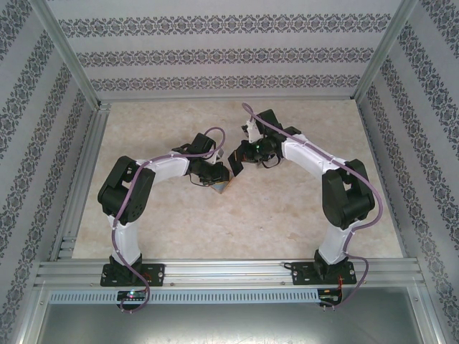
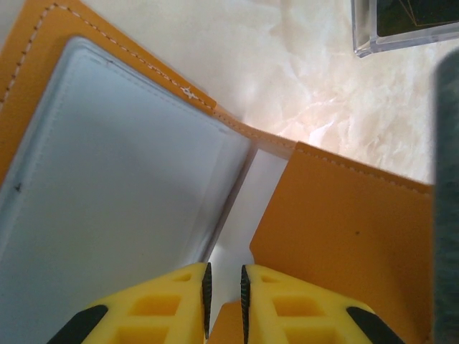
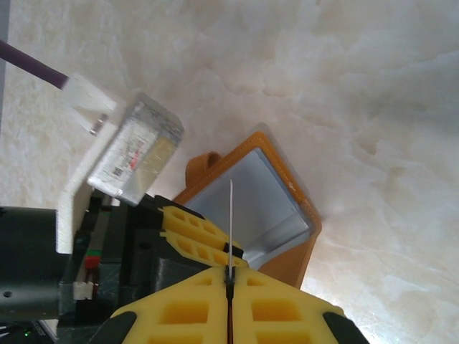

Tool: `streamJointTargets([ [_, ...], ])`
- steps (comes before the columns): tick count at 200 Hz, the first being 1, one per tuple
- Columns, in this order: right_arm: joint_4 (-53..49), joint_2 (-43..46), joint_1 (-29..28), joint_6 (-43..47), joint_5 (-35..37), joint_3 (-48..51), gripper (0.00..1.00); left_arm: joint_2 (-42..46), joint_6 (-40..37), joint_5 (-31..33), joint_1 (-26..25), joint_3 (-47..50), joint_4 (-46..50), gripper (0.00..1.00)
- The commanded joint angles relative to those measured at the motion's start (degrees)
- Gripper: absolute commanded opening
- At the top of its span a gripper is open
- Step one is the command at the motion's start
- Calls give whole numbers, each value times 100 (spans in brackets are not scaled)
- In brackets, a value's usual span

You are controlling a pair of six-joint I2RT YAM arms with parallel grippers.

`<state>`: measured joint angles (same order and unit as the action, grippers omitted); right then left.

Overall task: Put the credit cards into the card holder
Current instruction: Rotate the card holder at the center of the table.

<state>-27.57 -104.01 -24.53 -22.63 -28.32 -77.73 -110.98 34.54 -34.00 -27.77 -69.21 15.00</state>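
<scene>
Right hand (image 3: 229, 283) is pinched shut on one credit card (image 3: 231, 208), seen edge-on, its far end over the open card holder (image 3: 258, 197) just ahead of the fingertips. Left hand (image 2: 224, 294), narrowed, is over the card holder's middle; the marbled surface (image 3: 358, 86) lies beyond.

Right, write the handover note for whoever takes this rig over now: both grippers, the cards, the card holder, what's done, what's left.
Left gripper: part open over the middle of the card holder, which is spread open with its pale lining exposed.
Right gripper: shut on one credit card, seen edge-on, its free end pointing into the open holder.
Done: holder is open and one card is gripped and lined up with it.
Left: push this card in (I can't tell if its tip is already in a pocket), release it, then load any further cards.
</scene>
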Motion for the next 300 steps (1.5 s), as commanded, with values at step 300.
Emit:
streamJointTargets([
  [300,-115,-751,-179,697,1377,601,8,177,-185,172,748,1047,-138,23],
])
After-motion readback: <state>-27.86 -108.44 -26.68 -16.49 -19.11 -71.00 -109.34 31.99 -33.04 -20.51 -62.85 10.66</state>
